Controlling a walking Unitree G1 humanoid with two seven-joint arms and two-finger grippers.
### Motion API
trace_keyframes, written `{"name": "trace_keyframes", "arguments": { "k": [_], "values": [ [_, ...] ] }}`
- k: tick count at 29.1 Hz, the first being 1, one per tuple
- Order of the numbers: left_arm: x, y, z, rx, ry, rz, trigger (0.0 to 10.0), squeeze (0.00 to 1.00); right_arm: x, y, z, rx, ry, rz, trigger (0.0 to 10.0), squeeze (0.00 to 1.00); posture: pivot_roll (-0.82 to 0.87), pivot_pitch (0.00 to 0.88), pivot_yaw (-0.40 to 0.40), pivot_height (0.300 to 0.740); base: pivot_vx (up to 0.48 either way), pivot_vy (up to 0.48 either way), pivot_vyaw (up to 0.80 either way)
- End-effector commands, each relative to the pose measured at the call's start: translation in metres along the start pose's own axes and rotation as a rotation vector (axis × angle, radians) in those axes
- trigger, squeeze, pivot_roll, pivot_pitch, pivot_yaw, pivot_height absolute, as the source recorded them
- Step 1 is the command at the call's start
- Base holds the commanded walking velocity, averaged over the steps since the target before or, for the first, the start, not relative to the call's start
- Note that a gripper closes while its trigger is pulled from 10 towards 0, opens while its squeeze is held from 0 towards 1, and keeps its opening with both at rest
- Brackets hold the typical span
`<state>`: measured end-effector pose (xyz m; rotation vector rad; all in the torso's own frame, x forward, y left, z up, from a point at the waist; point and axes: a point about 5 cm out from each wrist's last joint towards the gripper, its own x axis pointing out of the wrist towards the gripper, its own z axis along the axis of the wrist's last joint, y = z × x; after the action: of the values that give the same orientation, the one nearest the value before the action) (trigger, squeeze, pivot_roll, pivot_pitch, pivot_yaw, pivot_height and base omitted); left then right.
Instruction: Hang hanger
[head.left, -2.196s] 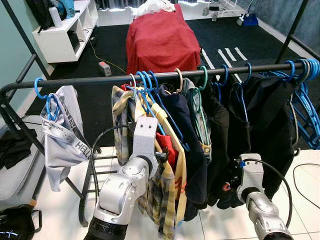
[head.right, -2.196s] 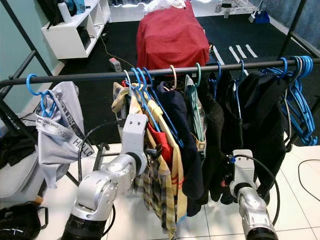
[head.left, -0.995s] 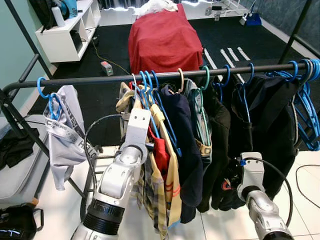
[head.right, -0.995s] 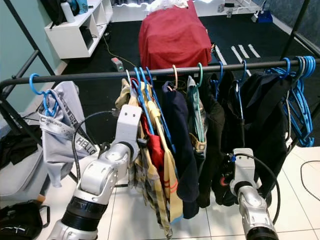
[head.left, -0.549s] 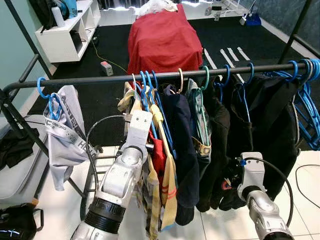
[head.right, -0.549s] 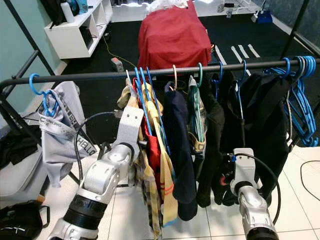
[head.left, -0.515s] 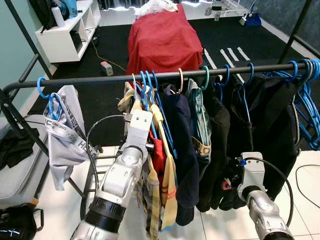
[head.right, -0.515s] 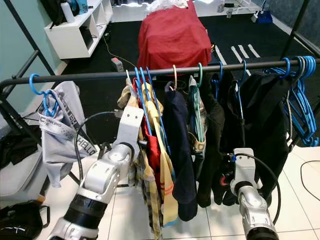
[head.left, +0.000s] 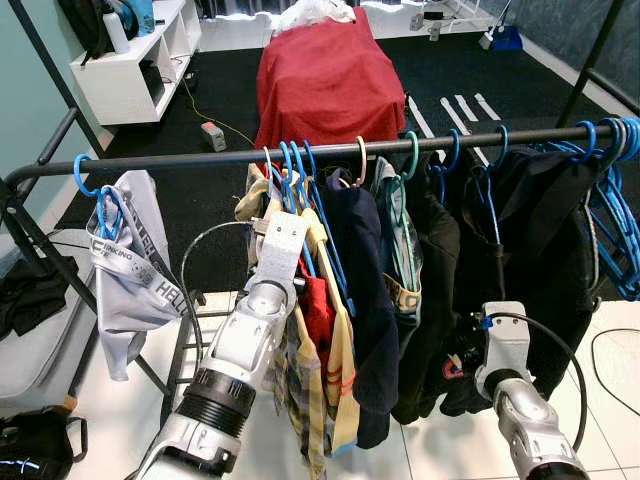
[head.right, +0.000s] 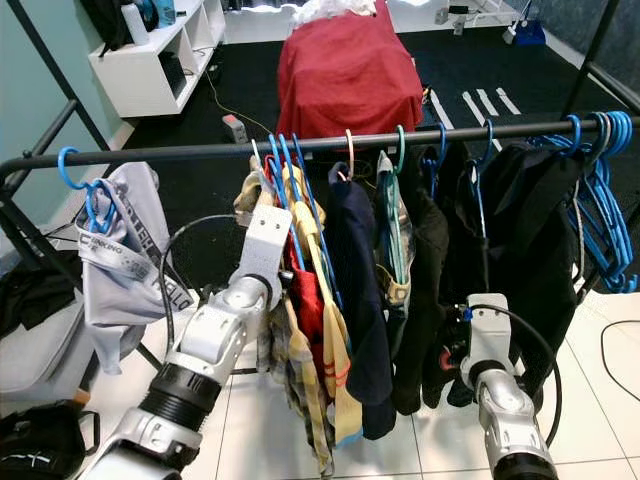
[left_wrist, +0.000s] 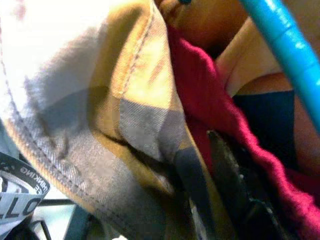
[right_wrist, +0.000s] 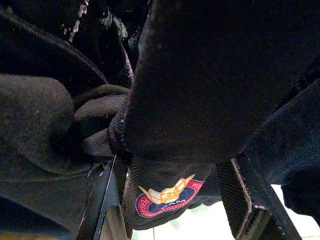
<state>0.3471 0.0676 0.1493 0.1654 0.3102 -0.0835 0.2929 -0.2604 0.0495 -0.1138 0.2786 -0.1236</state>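
Hanger (head.left: 292, 160) hooked on rail (head.left: 180, 160), carrying plaid shirt (left_wrist: 100, 125). Left gripper (left_wrist: 220, 200) buried in cloth, grip indeterminate. Right gripper (right_wrist: 170, 210) spread, 2 fingers astride dark garment (right_wrist: 210, 75). Risk on withdrawal: snagged cloth unhooking hanger.

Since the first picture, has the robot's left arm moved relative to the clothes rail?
Yes. The left arm has reached further in toward the rail; its wrist housing now sits just under the blue hangers.

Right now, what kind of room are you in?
Probably a bedroom or laundry corner at home: a clothes rail full of hung clothes, a bulky object draped with a red cloth, and a white shelf.
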Motion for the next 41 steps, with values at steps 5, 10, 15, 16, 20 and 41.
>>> {"name": "trace_keyframes", "arguments": {
  "k": [5,10,15,16,20,41],
  "values": [
    [0.004,0.005,-0.002,0.006,0.001,0.011,0.0,0.00,-0.001,-0.002,-0.002,0.018,0.013,-0.014,10.0,0.00,-0.14,0.141,0.081,0.740,0.000,0.000,0.00],
    [0.006,0.009,0.000,0.001,-0.010,0.018,0.0,0.00,0.000,-0.002,-0.001,0.018,0.010,-0.014,10.0,0.00,-0.14,0.138,0.079,0.740,0.000,0.000,0.00],
    [0.007,0.028,0.011,-0.015,-0.070,0.063,0.0,0.00,0.001,-0.002,0.001,0.020,0.003,-0.015,10.0,0.00,-0.15,0.131,0.081,0.740,0.000,0.000,0.00],
    [0.007,0.037,0.017,-0.021,-0.101,0.078,0.0,0.00,0.001,-0.002,0.002,0.021,0.000,-0.015,10.0,0.00,-0.15,0.130,0.082,0.740,0.000,0.000,0.00],
    [0.000,0.094,0.035,-0.046,-0.197,0.222,0.0,0.00,0.001,-0.004,0.004,0.027,-0.010,-0.017,10.0,0.00,-0.14,0.124,0.083,0.740,0.000,0.000,0.00],
    [-0.062,0.187,0.049,-0.259,-0.500,-0.141,0.0,0.00,0.001,0.000,0.001,0.033,0.001,0.002,10.0,0.00,-0.11,0.136,0.071,0.740,0.000,0.000,0.00]
  ]
}}
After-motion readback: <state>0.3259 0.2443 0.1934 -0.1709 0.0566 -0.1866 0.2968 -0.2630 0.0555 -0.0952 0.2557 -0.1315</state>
